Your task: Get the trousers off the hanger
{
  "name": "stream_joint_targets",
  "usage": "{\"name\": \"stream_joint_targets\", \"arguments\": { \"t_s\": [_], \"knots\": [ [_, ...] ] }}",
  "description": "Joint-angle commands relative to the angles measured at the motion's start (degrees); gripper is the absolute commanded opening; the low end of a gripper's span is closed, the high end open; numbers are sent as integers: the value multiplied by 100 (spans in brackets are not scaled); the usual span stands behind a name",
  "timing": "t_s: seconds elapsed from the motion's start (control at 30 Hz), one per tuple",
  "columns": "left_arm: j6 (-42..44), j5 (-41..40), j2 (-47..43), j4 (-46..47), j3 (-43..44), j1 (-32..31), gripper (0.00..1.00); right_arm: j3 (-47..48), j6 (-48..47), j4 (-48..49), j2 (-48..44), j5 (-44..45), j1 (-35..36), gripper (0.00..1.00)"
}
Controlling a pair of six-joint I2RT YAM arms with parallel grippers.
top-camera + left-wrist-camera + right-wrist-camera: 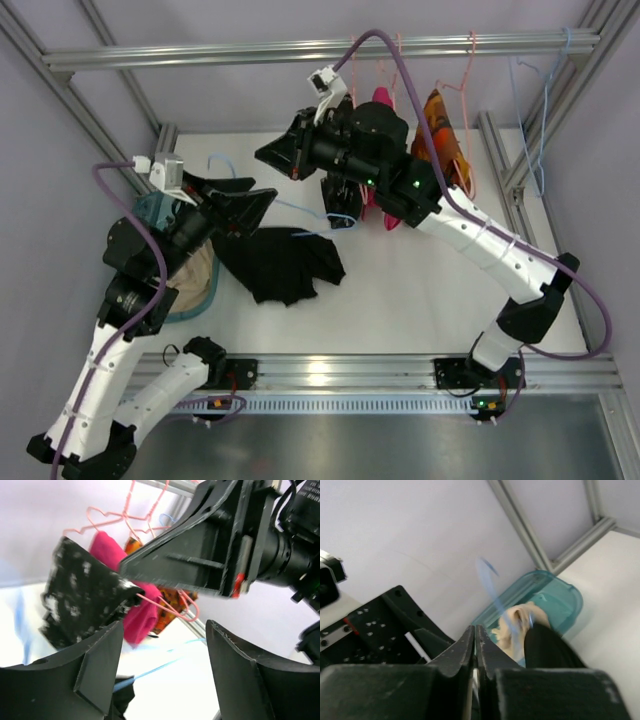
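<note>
While the black trousers (280, 262) lie heaped on the white surface (420, 290) toward 8 o'clock, the light-blue hanger (305, 210) shows at their 12 o'clock; the left claw (268, 200) is spread, the right claw (263, 155) pressed together.

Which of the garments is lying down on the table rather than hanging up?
The plain black trousers, crumpled on the table. The pink garment, orange garment and speckled garment hang below the rail.
</note>
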Motion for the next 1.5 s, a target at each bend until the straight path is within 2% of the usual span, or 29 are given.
{"name": "stream_joint_targets", "arguments": {
  "t_s": [0.0,0.1,0.17,0.2,0.27,0.33,0.37,0.43,0.53,0.57,0.6,0.73,0.77,0.83,0.87,0.93,0.97,1.03,1.13,1.3,1.47],
  "knots": [
    [683,-333,-249,-236,100,152,73,152,81,785,-461,-440,-160,0],
    [1044,-325,-451,-455,12,196,73,73,301,837,-549,-537,-275,0],
    [1114,-281,-513,-587,-92,213,68,20,327,881,-566,-694,-354,0],
    [1115,-263,-522,-649,-119,222,61,-76,284,864,-584,-730,-406,0],
    [1271,-141,-531,-911,-94,240,59,-287,-48,715,-715,-809,-451,0],
    [1421,-157,-574,-1149,-85,249,61,-735,-495,531,-891,-906,-582,0],
    [1648,-219,-601,-1542,-102,249,61,-971,-655,86,-935,-863,-626,0],
    [1887,-570,-610,-1957,-128,240,63,-1480,-814,28,-1328,-757,-784,0],
    [2590,-983,-268,-2819,11,240,70,-2124,-1210,-129,-1786,-713,-873,15],
    [2904,-984,-171,-2942,21,240,71,-2282,-1437,-164,-1884,-713,-890,27],
    [3082,-984,99,-3152,47,240,71,-2335,-1535,-234,-1954,-704,-881,34],
    [3600,-1282,1021,-3277,397,266,72,-2520,-1808,-332,-2288,-555,-890,47],
    [3663,-1283,1269,-3277,495,310,74,-2581,-1843,-349,-2324,-529,-899,54],
    [3960,-1047,2065,-3487,853,633,75,-2626,-1905,-411,-2438,-528,-908,60],
    [4049,-506,2323,-3567,986,853,75,-2661,-1931,-428,-2473,-537,-916,68],
    [4443,85,3120,-3943,1372,1632,74,-2644,-1984,-472,-2535,-537,-917,76],
    [4593,236,3326,-4032,1470,1785,73,-2635,-1993,-481,-2553,-555,-925,79],
    [5154,212,3652,-4068,1515,1892,73,-2652,-2010,-464,-2605,-572,-917,83],
    [5560,308,4083,-4086,1463,1857,73,-2731,-2011,-446,-2632,-660,-925,84],
    [5887,922,4382,-4322,1191,1726,77,-2775,-2002,-472,-2667,-687,-969,85],
    [5878,660,4523,-4297,760,1287,79,-2819,-1967,-472,-2658,-722,-1004,86]
  ]
}}
